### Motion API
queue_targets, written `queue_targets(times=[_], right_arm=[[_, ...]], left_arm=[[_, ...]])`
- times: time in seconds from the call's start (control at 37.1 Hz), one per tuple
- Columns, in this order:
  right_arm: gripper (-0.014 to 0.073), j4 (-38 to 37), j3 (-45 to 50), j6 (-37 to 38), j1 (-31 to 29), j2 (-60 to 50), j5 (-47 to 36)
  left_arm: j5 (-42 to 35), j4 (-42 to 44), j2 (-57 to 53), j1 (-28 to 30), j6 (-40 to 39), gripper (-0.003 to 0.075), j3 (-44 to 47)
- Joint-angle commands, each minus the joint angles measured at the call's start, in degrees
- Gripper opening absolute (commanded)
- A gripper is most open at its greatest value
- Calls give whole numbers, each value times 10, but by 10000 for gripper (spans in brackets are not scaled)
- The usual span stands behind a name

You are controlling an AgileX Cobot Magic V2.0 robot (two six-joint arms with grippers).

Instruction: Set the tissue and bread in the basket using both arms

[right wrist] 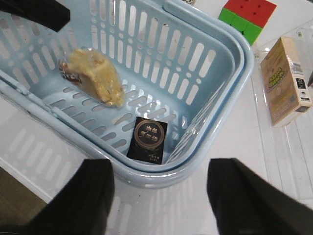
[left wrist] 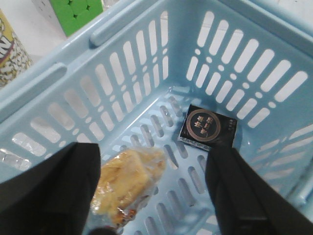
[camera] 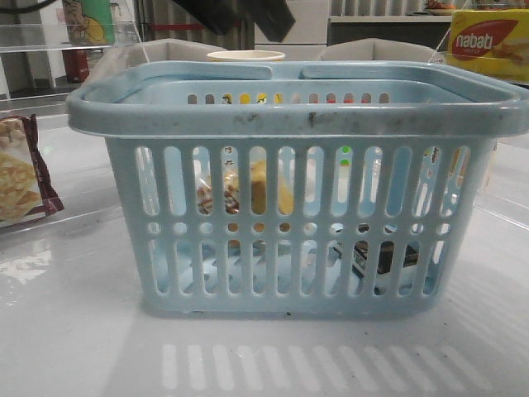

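Both the bread (right wrist: 92,77) and the tissue (right wrist: 147,139) are seen lying inside the basket (right wrist: 205,147). The left gripper (left wrist: 154,196) and right gripper (right wrist: 159,200) are spread, empty. In the front view, only slots reveal the contents.

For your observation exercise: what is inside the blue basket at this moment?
Inside the basket lie the bread and the black tissue pack, apart on its floor. From the front, the slotted wall partly hides both.

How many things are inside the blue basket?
2. The bread is over the floor of the basket, apparently just let go. The tissue lies flat by a corner. Nothing else shows inside.
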Motion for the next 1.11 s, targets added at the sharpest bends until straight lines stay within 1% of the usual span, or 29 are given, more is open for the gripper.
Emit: queue_targets(times=[0.0, 0.08, 0.16, 0.27, 0.35, 0.43, 0.49, 0.51, 0.62, 0.78, 0.84, 0.86, 0.97, 1.02, 1.08], right_arm=[[522, -5, -15, -3, 0, -2, -38], [522, -5, -15, -3, 0, -2, -38], [522, -5, -15, -3, 0, -2, -38], [522, -5, -15, -3, 0, -2, -41], [522, -5, -15, -3, 0, -2, -43], [522, -5, -15, -3, 0, -2, -38], [522, -5, -15, -3, -1, -2, -34], [522, -5, -14, -3, -1, -2, -29], [522, -5, 2, -3, -1, -30, 0], [518, -4, 94, 1, -1, -133, 1], [455, -4, 112, 1, -1, -153, 2], [412, -3, 119, 1, -1, -160, 3], [192, -2, 124, 1, -1, -167, 18], [105, -2, 124, 1, -1, -167, 18], [49, -2, 124, 1, -1, -167, 17]], left_arm=[[-27, -12, -77, -1, 1, 504, 14], [-27, -12, -138, -1, 1, 488, 63], [-26, -12, -208, -1, 1, 488, 122], [-6, -7, -297, 1, -3, 488, 194], [10, 24, -371, 7, -56, 488, 245], [27, 105, -427, 18, -148, 488, 288], [37, 146, -465, 26, -189, 488, 308], [38, 153, -479, 29, -197, 488, 316], [40, 154, -511, 31, -197, 488, 330], [40, 154, -513, 31, -197, 488, 330], [40, 154, -513, 31, -197, 475, 330], [40, 154, -513, 31, -197, 449, 330], [40, 154, -513, 31, -197, 308, 330], [40, 154, -513, 31, -197, 240, 330], [40, 154, -513, 31, -197, 179, 330]])
